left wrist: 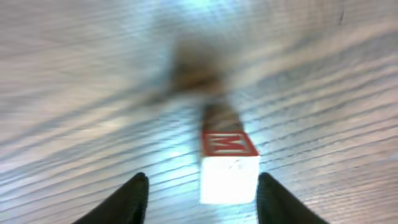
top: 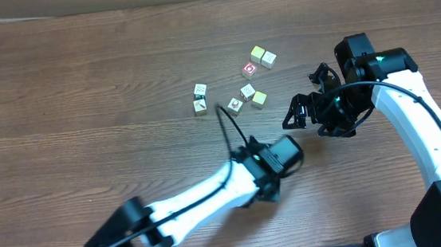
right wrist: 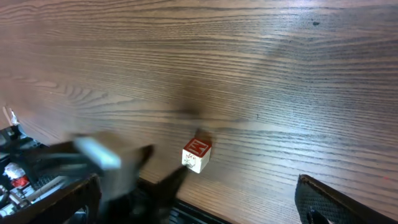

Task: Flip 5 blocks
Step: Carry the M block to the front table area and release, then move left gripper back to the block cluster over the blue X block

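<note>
Close in, shows the left gripper [left wrist: 203,177] partly open and holding nothing, fingers [left wrist: 134,198] standing either side of a block [left wrist: 229,168] with a red M on top, a clear gap at its left face and bare table [left wrist: 74,93] ahead. Beyond, shows the right gripper [top: 298,101] spread wide and empty, near the other cubes. Farthest, places five more blocks [top: 200,89] loosely grouped beside yellow-topped cubes [top: 263,56] and a red-faced cube [top: 249,69], open wood reaching to the far edge.

Overhead looks straight down on the desk [top: 80,72]; both wrist views skim it low, sharing one red-lettered block [left wrist: 229,171].
</note>
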Robot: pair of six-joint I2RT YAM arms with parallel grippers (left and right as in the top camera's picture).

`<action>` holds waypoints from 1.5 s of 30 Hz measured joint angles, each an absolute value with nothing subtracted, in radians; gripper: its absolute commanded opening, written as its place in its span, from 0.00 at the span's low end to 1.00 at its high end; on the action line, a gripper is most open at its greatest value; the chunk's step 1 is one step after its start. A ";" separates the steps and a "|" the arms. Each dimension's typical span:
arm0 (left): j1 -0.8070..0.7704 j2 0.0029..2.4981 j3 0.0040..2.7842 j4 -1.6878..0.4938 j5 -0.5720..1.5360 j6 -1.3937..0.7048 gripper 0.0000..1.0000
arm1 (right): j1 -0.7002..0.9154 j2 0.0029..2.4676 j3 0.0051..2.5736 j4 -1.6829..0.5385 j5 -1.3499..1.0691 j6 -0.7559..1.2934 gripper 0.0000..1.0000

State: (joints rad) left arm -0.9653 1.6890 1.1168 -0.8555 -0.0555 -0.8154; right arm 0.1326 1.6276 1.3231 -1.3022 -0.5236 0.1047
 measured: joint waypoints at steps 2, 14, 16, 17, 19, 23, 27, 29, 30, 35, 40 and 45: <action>-0.919 1.634 1.122 -0.879 -0.068 -0.789 0.91 | 0.133 1.628 1.323 -1.300 -0.524 0.104 1.00; -0.656 1.582 1.131 -0.885 -0.115 -0.591 0.90 | 0.133 1.628 1.323 -1.295 -0.524 0.104 1.00; -0.618 1.582 1.131 -0.869 -0.123 -0.579 0.89 | 0.133 1.628 1.323 -1.295 -0.524 0.104 1.00; -0.595 1.582 1.131 -0.847 -0.125 -0.562 0.88 | 0.133 1.628 1.323 -1.295 -0.524 0.104 1.00; -0.564 1.582 1.131 -0.807 -0.123 -0.529 0.88 | 0.133 1.628 1.323 -1.295 -0.524 0.104 1.00; -0.466 1.591 1.133 -0.674 -0.074 -0.400 0.88 | 0.133 1.628 1.323 -1.295 -0.524 0.104 1.00; -0.409 1.649 1.134 -0.630 -0.039 -0.342 0.82 | 0.133 1.628 1.323 -1.296 -0.524 0.104 1.00; -0.392 1.703 1.137 -0.617 -0.028 -0.328 0.79 | 0.133 1.628 1.323 -1.295 -0.524 0.104 1.00; -0.388 1.736 1.139 -0.612 -0.022 -0.318 0.79 | 0.133 1.628 1.323 -1.295 -0.523 0.105 1.00; -0.386 1.905 1.229 -0.618 -0.001 -0.295 0.76 | 0.133 1.628 1.323 -1.294 -0.524 0.104 1.00; -0.386 1.991 1.375 -0.659 0.003 -0.288 0.68 | 0.133 1.628 1.323 -1.294 -0.523 0.104 1.00; -0.386 2.025 1.458 -0.693 -0.013 -0.296 0.54 | 0.133 1.628 1.323 -1.293 -0.524 0.104 1.00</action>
State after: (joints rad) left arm -0.3862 2.0254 1.4582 -0.6933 -0.0128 -0.2958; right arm 0.1326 1.6276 1.3231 -1.2926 -0.5236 0.1043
